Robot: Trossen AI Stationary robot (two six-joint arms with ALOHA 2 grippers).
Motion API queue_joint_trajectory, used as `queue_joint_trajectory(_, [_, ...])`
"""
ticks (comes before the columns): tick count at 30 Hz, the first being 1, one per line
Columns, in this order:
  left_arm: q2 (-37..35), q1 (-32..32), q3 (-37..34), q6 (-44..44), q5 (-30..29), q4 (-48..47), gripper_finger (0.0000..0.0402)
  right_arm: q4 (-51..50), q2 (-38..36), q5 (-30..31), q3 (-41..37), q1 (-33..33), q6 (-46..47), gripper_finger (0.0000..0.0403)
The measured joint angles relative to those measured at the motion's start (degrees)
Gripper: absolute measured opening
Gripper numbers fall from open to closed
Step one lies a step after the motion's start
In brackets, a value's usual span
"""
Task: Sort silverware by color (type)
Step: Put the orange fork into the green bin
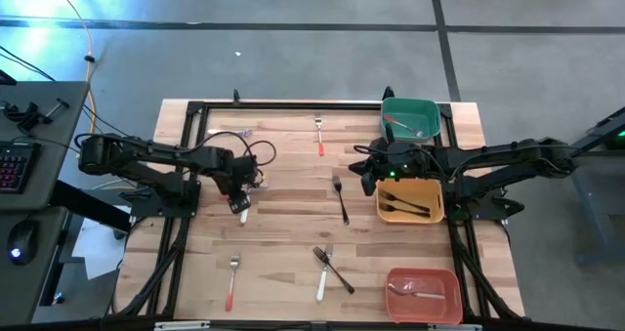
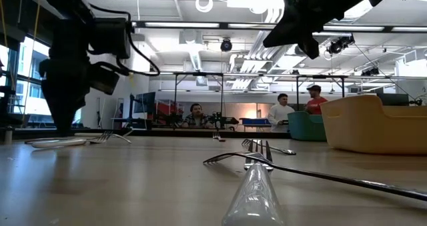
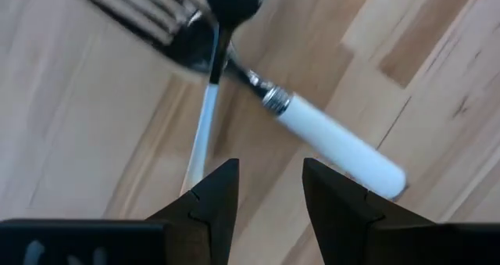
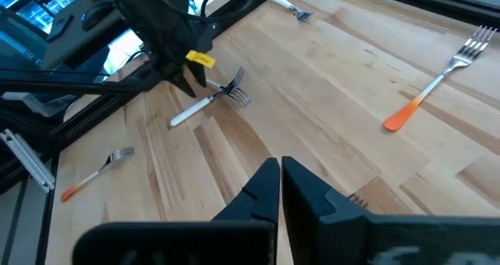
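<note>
The silverware lies scattered on the wooden table. My left gripper (image 1: 240, 200) (image 3: 269, 193) hovers open, pointing down, over a white-handled fork (image 3: 336, 144) (image 1: 244, 212) that crosses another fork (image 3: 212, 77) with a thin pale handle. The fingers touch neither of them. My right gripper (image 1: 368, 171) (image 4: 280, 180) is shut and empty, above the table beside the yellow bin (image 1: 436, 186). Other pieces lie flat: an orange-handled fork (image 1: 319, 136) near the far edge, a black-handled fork (image 1: 341, 200) in the middle, an orange-handled fork (image 1: 232, 278) near the front, and a white fork (image 1: 322, 280) crossed with a black one (image 1: 339, 272).
Three bins stand on the table's right side: a green bin (image 1: 427, 108) at the far end, the yellow bin with black-handled pieces (image 1: 405, 208), and a red bin (image 1: 395, 272) at the near end holding a pale utensil (image 1: 422, 293). A black frame (image 1: 293, 104) borders the table. People sit in the room beyond (image 2: 195, 114).
</note>
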Motion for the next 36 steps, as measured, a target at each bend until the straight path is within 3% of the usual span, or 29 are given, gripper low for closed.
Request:
queue_joint_trajectory(7, [0.79, -0.58, -0.45, -2.33, -0.32, 0.34, 0.0103, 0.02, 0.02, 1.41, 0.02, 0.00, -0.44, 0.0000])
queue_joint_trajectory(19, [1.15, -1.59, -2.11, -7.52, -0.36, -0.45, 0.0007, 0.02, 0.02, 1.46, 0.02, 0.00, -1.12, 0.0000])
queue_joint_trajectory(36, [-9.53, -1.55, 2.13, -11.22, 2.73, 0.57, 0.0000, 0.04, 0.02, 1.46, 0.02, 0.00, -1.08, 0.0000])
